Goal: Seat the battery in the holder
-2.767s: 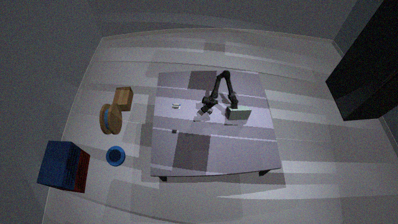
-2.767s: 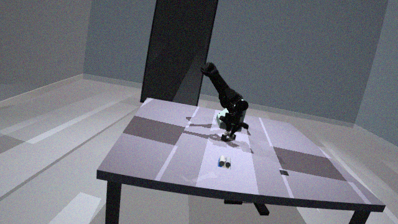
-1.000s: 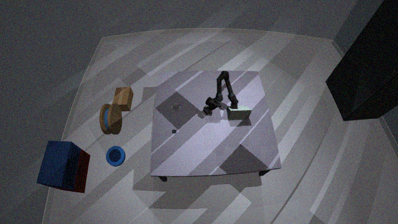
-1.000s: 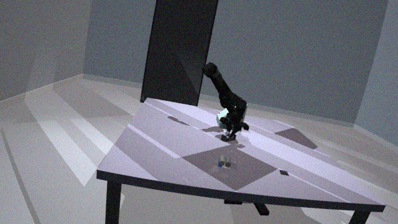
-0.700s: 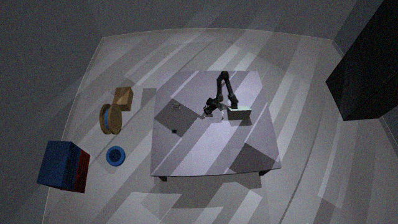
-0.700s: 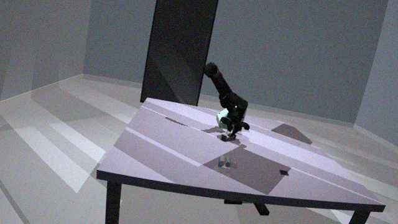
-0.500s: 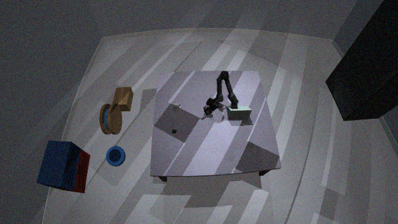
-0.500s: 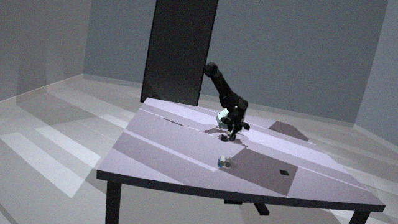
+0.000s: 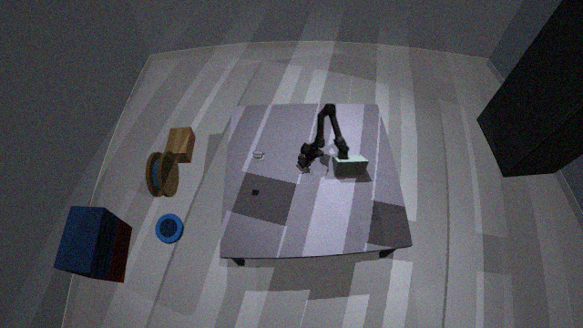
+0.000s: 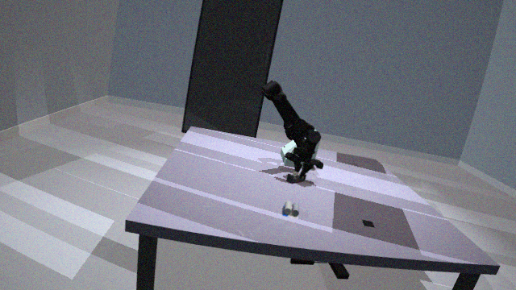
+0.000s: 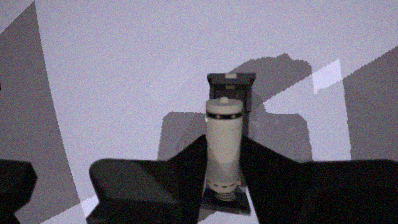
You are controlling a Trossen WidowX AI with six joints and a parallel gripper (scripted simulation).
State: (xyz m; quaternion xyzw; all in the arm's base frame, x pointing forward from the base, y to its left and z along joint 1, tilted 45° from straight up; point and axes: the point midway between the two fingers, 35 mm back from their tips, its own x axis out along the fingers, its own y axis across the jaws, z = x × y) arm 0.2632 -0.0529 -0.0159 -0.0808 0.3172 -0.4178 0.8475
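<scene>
On the floor at the far left from above, a blue-and-red box (image 9: 93, 241) is standing, with a wooden spool (image 9: 170, 175), a blue ring (image 9: 159, 229) and a wooden block (image 9: 178, 143) lying nearer the tabletop (image 9: 269, 241) (image 10: 210, 238). Next, a small dark square (image 9: 255, 192) (image 10: 368, 223) and two small cylinders (image 9: 258, 155) (image 10: 291, 209) are resting on it. Further right, the end effector (image 9: 303, 169) (image 10: 300, 173) (image 11: 221, 139) is pinching the battery (image 11: 224, 142) over the holder (image 11: 231, 78), its terminal end pointing towards the lip and its flat end lying by the spring (image 11: 226, 196); full seating is staying unclear. Beyond, a pale green box (image 9: 351, 166) (image 10: 288, 153) is sitting beside the arm (image 9: 321, 129) (image 10: 287, 113)
</scene>
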